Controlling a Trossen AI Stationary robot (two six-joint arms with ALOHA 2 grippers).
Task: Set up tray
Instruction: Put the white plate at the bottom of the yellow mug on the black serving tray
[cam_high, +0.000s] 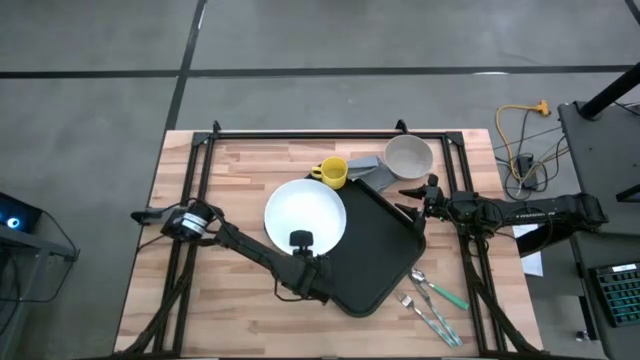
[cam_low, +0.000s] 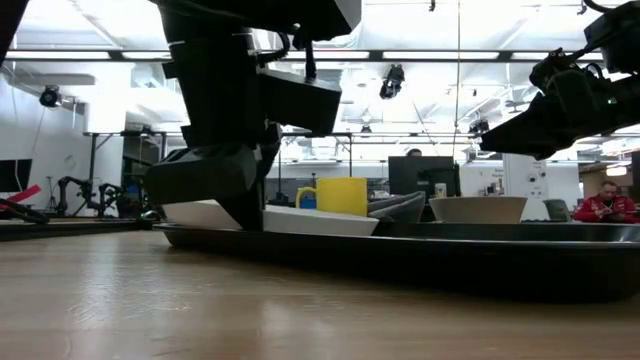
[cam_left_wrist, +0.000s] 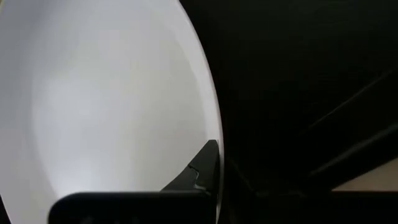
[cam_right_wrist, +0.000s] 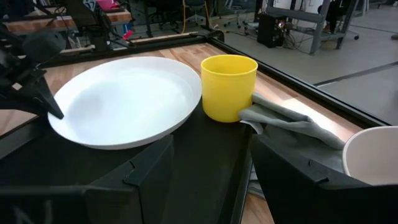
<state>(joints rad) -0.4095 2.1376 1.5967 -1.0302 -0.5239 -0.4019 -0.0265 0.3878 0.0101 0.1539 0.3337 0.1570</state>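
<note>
The black tray (cam_high: 385, 255) lies askew on the table's right half. The white plate (cam_high: 305, 208) lies partly over the tray's left rim; the plate (cam_right_wrist: 124, 99) is also in the right wrist view. My left gripper (cam_high: 300, 243) is at the plate's near edge, shut on it. My right gripper (cam_high: 415, 203) hovers open above the tray's far right corner, and the tray floor (cam_right_wrist: 208, 155) shows between its fingers. It stands well above the tray (cam_low: 450, 250) in the low view and touches nothing. My left gripper holds the white plate by its near rim (cam_left_wrist: 214, 140), coming in low from the table's near left. One finger (cam_left_wrist: 204, 163) lies on the plate's upper face at the rim; the other is hidden under the plate. The plate stays about level, its right part over the tray.
A yellow mug (cam_high: 333, 172) stands on the tray; a grey cloth (cam_high: 365, 168) and a pale bowl (cam_high: 408, 155) sit beyond the tray's far edge. Cutlery (cam_high: 430, 300) lies by its near right corner. Bare wood lies to the left and near side.
</note>
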